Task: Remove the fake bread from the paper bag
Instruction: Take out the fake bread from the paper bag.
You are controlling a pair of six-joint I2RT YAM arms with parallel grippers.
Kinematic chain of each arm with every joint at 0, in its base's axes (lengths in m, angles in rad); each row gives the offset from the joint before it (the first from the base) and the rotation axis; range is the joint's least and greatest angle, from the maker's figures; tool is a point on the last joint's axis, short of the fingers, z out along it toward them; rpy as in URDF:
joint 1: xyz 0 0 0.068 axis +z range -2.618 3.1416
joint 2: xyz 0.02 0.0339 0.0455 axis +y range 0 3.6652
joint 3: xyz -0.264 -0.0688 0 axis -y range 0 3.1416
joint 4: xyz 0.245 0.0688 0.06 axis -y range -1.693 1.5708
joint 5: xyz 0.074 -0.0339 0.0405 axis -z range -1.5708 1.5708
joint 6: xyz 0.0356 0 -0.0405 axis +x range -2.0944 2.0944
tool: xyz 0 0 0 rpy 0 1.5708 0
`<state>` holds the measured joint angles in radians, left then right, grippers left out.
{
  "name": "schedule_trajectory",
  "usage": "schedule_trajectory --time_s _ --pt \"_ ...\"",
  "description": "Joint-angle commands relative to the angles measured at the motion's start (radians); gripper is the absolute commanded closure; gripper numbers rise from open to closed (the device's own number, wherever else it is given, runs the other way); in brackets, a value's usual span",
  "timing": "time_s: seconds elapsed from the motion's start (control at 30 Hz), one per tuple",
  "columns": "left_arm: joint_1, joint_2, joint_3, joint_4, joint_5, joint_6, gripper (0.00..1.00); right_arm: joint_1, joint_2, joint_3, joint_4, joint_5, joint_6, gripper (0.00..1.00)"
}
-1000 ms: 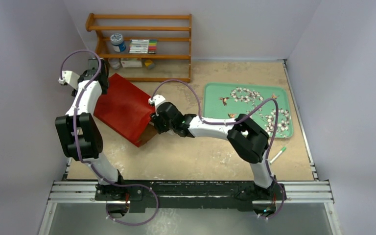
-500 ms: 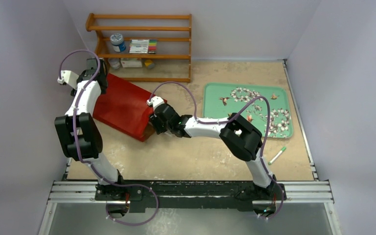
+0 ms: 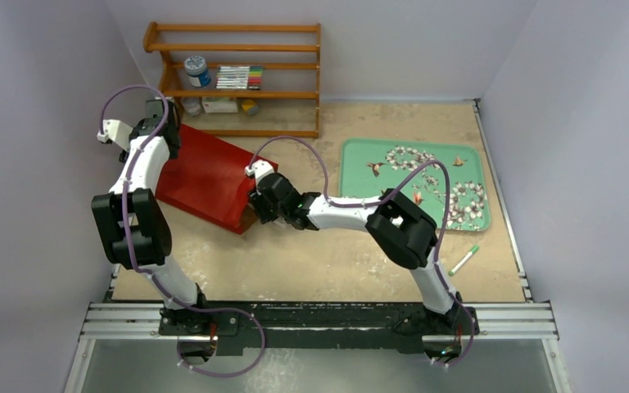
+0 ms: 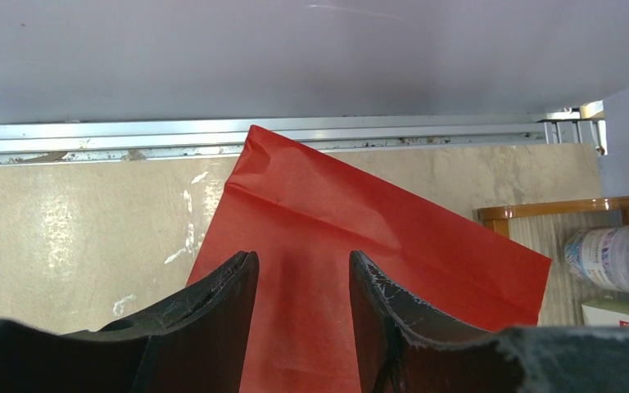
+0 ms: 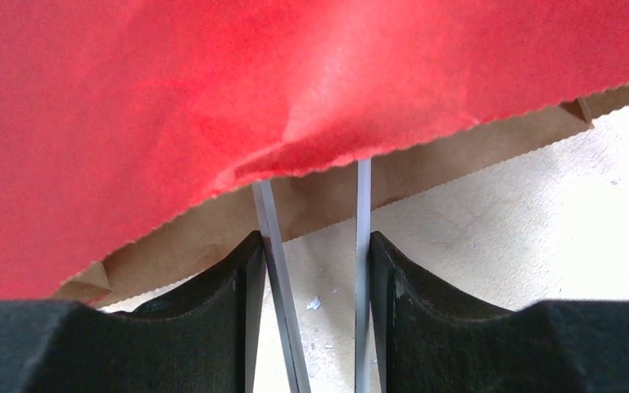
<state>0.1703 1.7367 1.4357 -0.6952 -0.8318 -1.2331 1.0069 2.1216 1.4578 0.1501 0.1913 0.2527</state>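
Left hand [image 4: 303, 260] not gripping, right hand [image 5: 314, 242] gripping

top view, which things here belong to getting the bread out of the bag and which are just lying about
In the job: paper bag, metal tongs in the right end effector, left end effector at the bag's far end; bread not visible.
Lying about: wooden shelf with its items, flowered tray, green marker.

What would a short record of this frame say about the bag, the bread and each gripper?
paper bag: on its side, brown inside showing at mouth
fake bread: not visible
right gripper: shut on metal tongs, blades reaching into bag mouth
left gripper: over bag's closed end, fingers apart, red paper between; not gripping
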Motion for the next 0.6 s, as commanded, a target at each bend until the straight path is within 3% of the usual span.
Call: schedule_trajectory --time_s 0.0,0.17,0.27,0.4,0.5,0.57 --pt "0.011 -0.049 -0.012 0.022 -0.011 0.019 0.55 -0.005 -0.069 -0.025 0.063 -0.001 0.015 0.89" --pt "0.012 -0.045 -0.013 0.019 -0.008 0.021 0.55 -0.005 -0.062 -0.035 0.067 -0.009 0.019 0.85" --pt "0.011 -0.039 -0.015 0.019 -0.012 0.022 0.55 -0.004 -0.011 0.002 0.04 0.001 0.023 0.67" --pt "0.012 -0.041 -0.029 0.028 -0.008 0.017 0.55 -0.004 0.036 0.008 0.062 0.006 0.031 0.33" --pt "0.012 -0.044 -0.035 0.042 -0.007 0.024 0.54 -0.005 0.052 0.009 0.093 0.001 0.029 0.2" --pt "0.012 -0.041 -0.033 0.048 -0.008 0.031 0.55 -0.004 0.064 0.021 0.097 0.0 0.025 0.2"
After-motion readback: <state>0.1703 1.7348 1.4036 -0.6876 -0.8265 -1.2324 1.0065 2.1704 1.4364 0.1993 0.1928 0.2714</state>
